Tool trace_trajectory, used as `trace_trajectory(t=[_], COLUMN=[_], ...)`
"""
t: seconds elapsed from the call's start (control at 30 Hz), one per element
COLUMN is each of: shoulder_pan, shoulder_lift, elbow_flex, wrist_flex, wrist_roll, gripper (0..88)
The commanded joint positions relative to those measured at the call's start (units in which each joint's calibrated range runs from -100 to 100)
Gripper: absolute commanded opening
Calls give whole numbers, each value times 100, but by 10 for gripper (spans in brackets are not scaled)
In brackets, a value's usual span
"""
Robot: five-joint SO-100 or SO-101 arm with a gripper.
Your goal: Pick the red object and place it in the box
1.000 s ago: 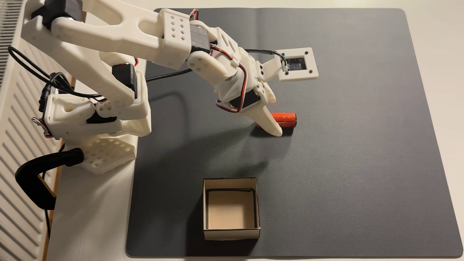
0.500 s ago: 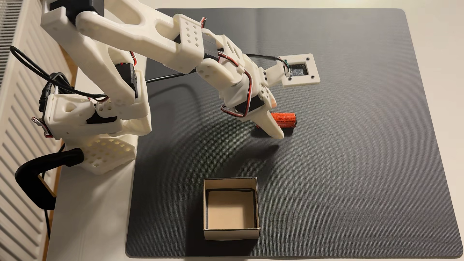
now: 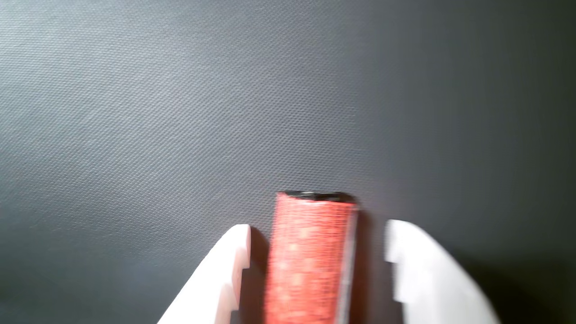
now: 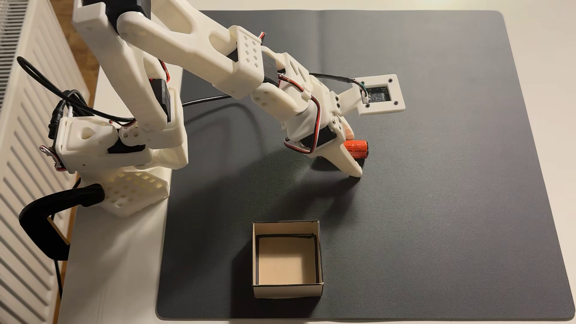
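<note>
The red object lies on its side on the dark mat, right of the middle in the fixed view. My gripper is down at mat level and straddles it, one white finger in front and the other behind. In the wrist view the red object runs up from the bottom edge between the two white fingertips, with a dark gap on each side, so the gripper is open. The box stands open and empty near the mat's front edge, well apart from the gripper.
A large dark grey mat covers most of the white table. The arm's base, cables and a black clamp sit at the left edge beside a white radiator. The wrist camera mount juts out behind the gripper.
The arm has reached further right and lower, sliding the fingers along the red object so less of it shows. The red object and the box have not moved.
</note>
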Motion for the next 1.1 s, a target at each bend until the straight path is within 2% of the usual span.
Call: trace_trajectory(t=[0.0,0.17,0.43,0.57,0.67,0.93,1.07], shoulder_pan=[-15,-15,-15,74,163,601,1069], shoulder_lift=[67,76,16,-443,-1200,-3096,-3989], elbow_flex=[-69,-69,-69,-142,-378,-1375,-1393], wrist_flex=[-5,30,48,170,729,3072,3701], wrist_roll=[19,24,35,421,676,718,895], gripper=[138,57,7,7,7,6,6])
